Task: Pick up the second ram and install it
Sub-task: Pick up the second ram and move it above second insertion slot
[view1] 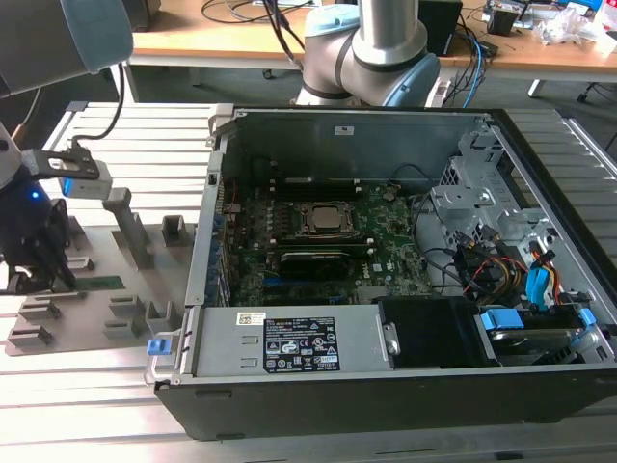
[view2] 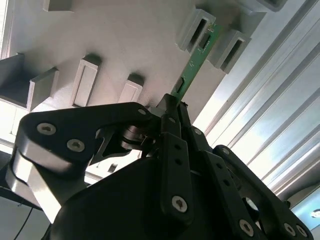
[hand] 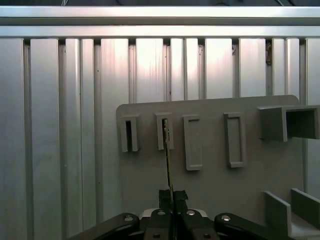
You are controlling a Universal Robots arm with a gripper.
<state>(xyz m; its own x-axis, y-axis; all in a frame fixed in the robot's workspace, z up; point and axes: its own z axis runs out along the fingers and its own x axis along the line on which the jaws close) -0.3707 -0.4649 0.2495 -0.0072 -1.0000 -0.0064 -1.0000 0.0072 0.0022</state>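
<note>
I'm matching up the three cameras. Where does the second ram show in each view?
Exterior view: the second ram stands on the grey fixture plate at the exterior view's left, one end at the gripper.
Second wrist view: a green strip running from the gripper to a slotted block.
First wrist view: edge-on, a thin line rising from the gripper.
Shared landmark: the grey fixture plate with its slotted blocks.

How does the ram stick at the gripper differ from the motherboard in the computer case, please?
The second ram is a thin, narrow strip, while the motherboard is a broad board. The second ram stands on edge over the grey fixture plate, outside the case, and is pinched by the gripper. The motherboard lies flat inside the case with nothing gripping it. Both are green circuit boards.
</note>
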